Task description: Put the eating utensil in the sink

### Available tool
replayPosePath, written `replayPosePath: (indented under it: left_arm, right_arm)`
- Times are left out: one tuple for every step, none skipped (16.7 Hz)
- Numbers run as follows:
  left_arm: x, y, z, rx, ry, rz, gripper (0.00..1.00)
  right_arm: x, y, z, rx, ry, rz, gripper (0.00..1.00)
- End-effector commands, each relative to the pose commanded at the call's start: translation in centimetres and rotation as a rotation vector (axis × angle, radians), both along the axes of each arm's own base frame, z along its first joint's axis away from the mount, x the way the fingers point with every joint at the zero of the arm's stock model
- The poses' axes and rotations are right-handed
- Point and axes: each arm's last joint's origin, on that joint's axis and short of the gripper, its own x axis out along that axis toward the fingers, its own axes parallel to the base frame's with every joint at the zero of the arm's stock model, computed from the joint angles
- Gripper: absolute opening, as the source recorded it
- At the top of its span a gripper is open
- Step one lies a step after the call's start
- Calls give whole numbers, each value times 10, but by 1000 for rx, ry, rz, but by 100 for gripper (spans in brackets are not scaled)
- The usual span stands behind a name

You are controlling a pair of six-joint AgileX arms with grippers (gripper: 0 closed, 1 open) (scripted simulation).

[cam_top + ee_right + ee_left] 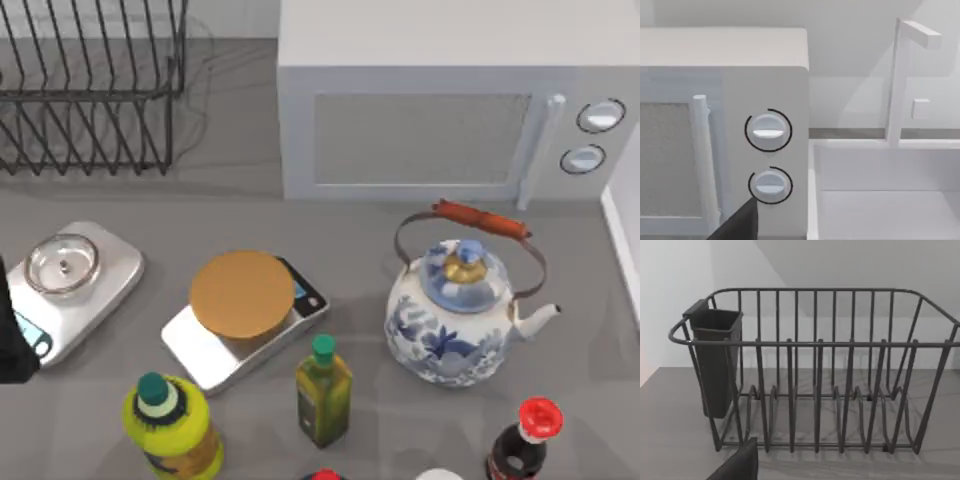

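Top view: the left arm (12,340) sits at the table's left edge, touching 1 of 2 kitchen scales (112,268). Left wrist view: the left gripper (737,466) faces the dish rack (815,344); its opening cannot be told. Right wrist view: the right gripper (737,226), opening likewise untellable, faces the microwave (765,75) and the sink (880,170) just beside it.

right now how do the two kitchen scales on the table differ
The left scale carries a small clear glass lid; the middle scale carries a round tan wooden disc that hides most of its platform. The left scale sits at the table's left edge, the middle one nearer the olive oil bottle. Both are silver with a blue display.
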Motion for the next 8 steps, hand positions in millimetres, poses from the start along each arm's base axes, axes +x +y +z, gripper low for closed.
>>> replayPosePath:
  left_arm:
    - [0, 0, 0, 0, 0, 0, 100]
    - [0, 0, 0, 0, 0, 0, 100]
    - [0, 0, 0, 0, 0, 0, 100]
    - [0, 0, 0, 0, 0, 0, 100]
    - [0, 0, 0, 0, 0, 0, 100]
    - [0, 0, 0, 0, 0, 0, 100]
    - [0, 0, 0, 0, 0, 0, 100]
    - [0, 0, 0, 0, 0, 0, 100]
  right_arm:
    - [0, 0, 0, 0, 0, 0, 100]
    - [0, 0, 0, 0, 1, 0, 100]
    - [0, 0, 1, 3, 14, -3, 100]
    - [0, -1, 4, 7, 38, -9, 100]
    - [1, -2, 7, 13, 75, -16, 100]
    - [2, -2, 11, 22, 124, -25, 100]
    - [4, -4, 15, 33, 186, -36, 100]
    - [6, -5, 20, 47, 261, -49, 100]
